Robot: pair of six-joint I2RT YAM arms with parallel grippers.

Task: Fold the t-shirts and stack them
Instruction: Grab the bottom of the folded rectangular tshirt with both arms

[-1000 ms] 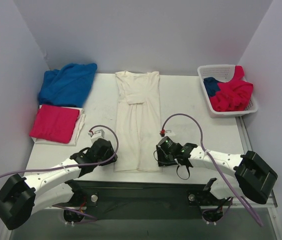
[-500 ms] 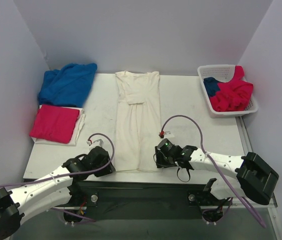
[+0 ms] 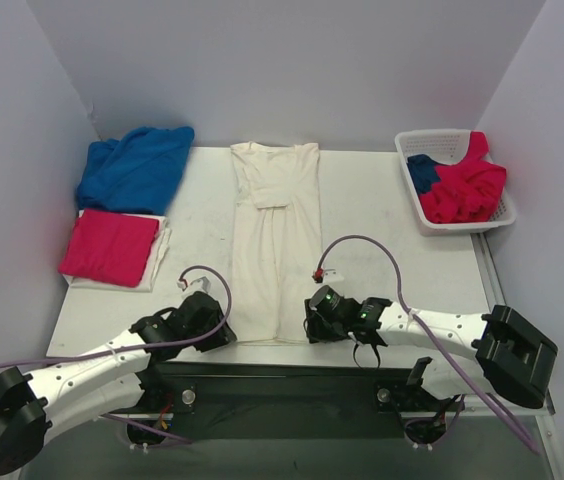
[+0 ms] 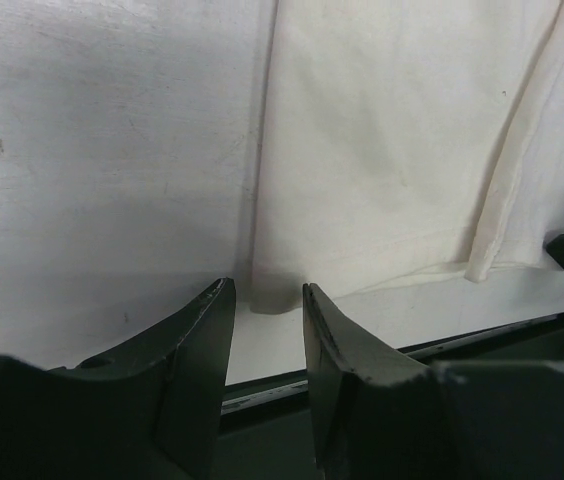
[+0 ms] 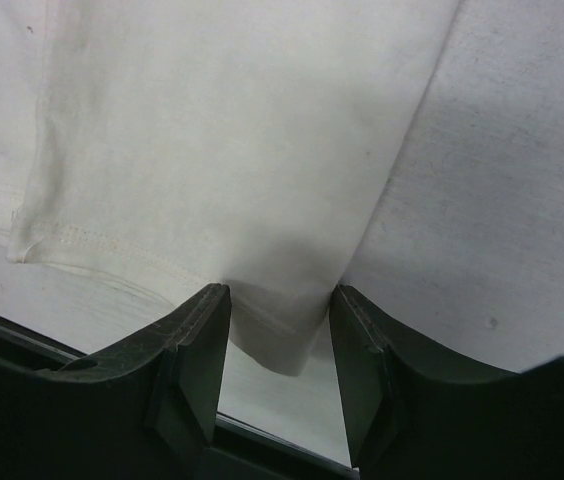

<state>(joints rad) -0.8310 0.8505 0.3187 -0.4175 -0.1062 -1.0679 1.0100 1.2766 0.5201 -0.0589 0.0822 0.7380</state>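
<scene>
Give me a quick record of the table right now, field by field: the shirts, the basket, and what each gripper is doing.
cream shirt: folded lengthwise, flat, mid-table
left gripper: open, at the cream shirt's near left corner
right gripper: open, jaws either side of the near right corner
pink shirt: folded, left side, on folded white cloth
blue shirt: crumpled, far left corner
basket: far right, pink and blue clothes inside

Left arm (image 3: 82,372) and right arm (image 3: 437,325) stretch low inward; left fingers (image 4: 202,335) and right fingers (image 5: 194,345) stand parted
</scene>
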